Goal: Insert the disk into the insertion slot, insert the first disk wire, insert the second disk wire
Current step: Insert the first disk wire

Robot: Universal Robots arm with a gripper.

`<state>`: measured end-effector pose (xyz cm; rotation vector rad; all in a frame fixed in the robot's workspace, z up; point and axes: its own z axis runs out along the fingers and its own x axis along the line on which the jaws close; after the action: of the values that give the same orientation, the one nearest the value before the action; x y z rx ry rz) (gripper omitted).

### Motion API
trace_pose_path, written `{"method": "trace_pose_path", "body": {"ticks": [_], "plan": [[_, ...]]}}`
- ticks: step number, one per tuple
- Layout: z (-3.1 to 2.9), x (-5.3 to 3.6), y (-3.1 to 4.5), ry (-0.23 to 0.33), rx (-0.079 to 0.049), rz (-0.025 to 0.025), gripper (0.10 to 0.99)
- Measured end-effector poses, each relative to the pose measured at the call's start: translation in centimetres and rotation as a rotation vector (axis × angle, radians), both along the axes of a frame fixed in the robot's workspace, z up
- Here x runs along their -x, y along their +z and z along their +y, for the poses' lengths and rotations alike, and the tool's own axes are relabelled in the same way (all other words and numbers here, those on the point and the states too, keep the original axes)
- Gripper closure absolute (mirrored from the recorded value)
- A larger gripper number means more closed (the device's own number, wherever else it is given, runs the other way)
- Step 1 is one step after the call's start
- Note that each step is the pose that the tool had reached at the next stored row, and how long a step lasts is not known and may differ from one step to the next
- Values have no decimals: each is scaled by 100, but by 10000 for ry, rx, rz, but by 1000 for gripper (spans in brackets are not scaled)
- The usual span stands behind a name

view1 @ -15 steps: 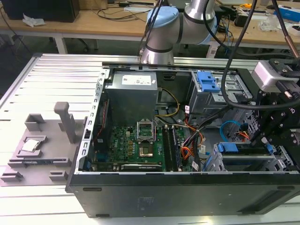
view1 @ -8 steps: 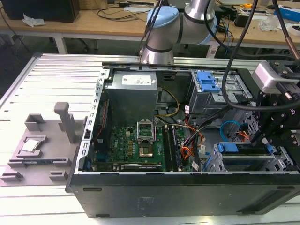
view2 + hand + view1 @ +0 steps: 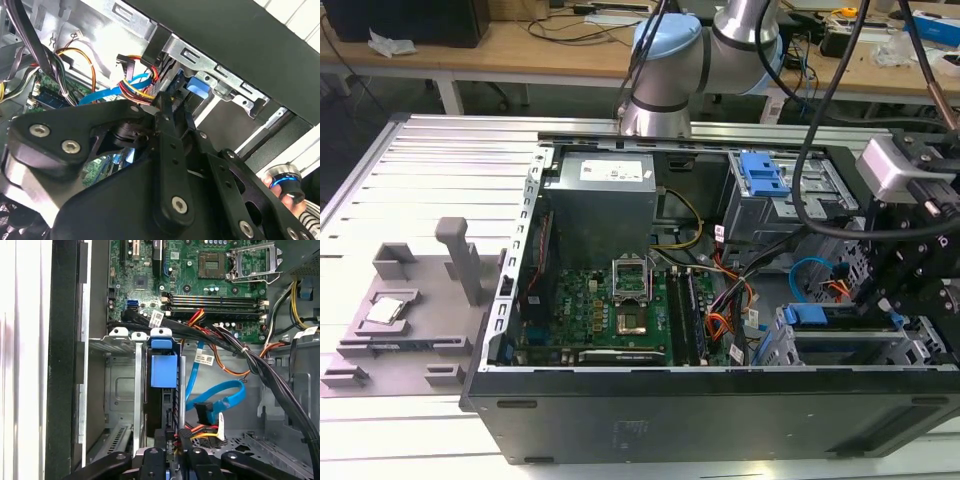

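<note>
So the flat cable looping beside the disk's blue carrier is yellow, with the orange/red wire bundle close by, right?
No. The flat looping cable is bright blue, not yellow, as the first wrist view shows. The disk's blue carrier and the orange/red wire bundle are indeed beside it.

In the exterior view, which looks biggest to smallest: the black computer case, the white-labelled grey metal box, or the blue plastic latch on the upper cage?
Largest: black computer case.
Middle: white-labelled grey metal box.
Smallest: blue plastic latch on the upper cage.
</note>
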<state>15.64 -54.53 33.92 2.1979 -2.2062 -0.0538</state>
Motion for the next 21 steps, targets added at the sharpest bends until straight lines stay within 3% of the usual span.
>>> {"method": "trace_pose_path", "body": {"ticks": [2, 5, 6, 7, 9, 21], "plan": [[0, 0, 149, 0, 1, -14, 847], [20, 2, 294, 0, 2, -27, 847], [29, 2, 374, -1, 3, -30, 980], [35, 2, 444, -1, 6, -32, 980], [36, 2, 503, -1, 3, -34, 980], [36, 2, 527, 0, 3, -34, 980]]}}
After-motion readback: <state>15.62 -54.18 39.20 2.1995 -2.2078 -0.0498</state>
